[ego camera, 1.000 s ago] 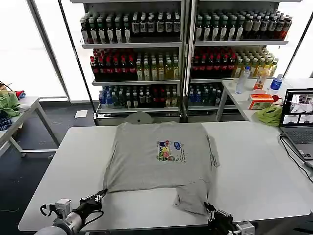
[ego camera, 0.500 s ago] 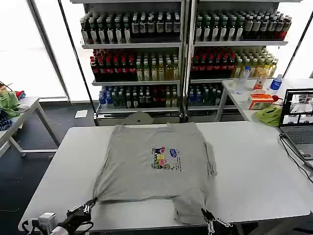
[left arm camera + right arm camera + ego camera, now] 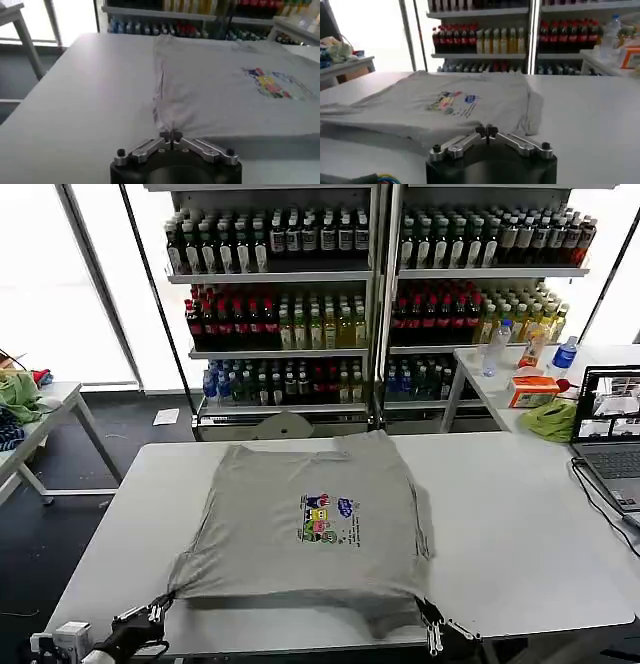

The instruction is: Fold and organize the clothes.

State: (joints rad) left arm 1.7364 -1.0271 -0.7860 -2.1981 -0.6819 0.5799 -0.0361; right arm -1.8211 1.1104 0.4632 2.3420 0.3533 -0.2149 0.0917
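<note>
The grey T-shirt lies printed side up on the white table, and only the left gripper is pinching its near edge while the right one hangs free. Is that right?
Not quite. Both grippers pinch the near edge of the grey T-shirt: the left gripper at one corner, the right gripper at the other, as the head view shows. The rest holds: the shirt lies printed side up on the white table.

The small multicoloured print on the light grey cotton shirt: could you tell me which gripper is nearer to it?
Right. The right gripper pinches the shirt hem at the near edge, diagonally below the print. The left gripper holds the opposite hem corner, farther away.
</note>
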